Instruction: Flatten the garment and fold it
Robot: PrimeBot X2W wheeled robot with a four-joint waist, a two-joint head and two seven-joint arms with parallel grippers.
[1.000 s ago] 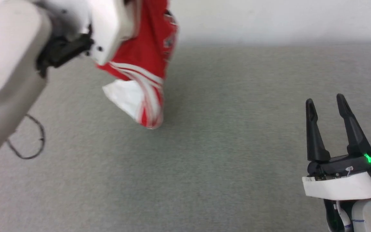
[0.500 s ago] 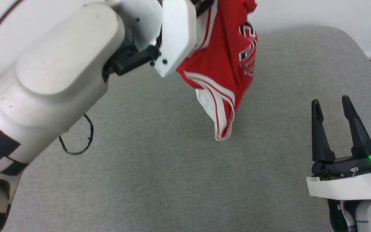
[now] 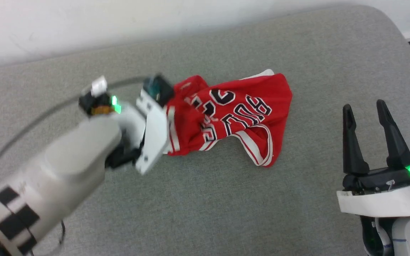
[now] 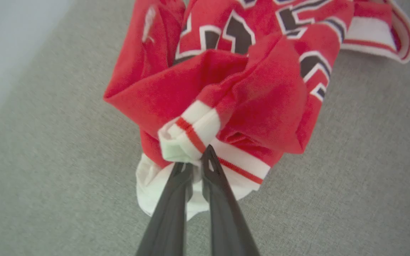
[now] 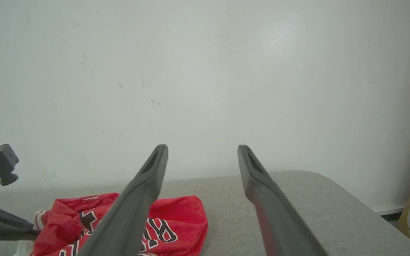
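1. Red jersey [image 3: 240,110] lies bunched on the grey bench [image 3: 205,213], lettering up.
2. Left fingers [image 4: 217,199] clamped together on its white striped trim; the cloth runs away ahead of them.
3. Right fingers [image 3: 350,142] apart, empty. The jersey's loose end sits ahead-left of them, long axis spanning arm to arm. Right arm is nearer that end.

The garment [image 3: 233,113] lies crumpled on the grey tabletop [image 3: 205,213], black white-outlined lettering facing up. The left arm [image 3: 77,167] reaches in from the near left, its white wrist against the garment's left edge. At the near right the right claw [image 3: 364,106] stands with fingers apart and empty, well apart from the garment.
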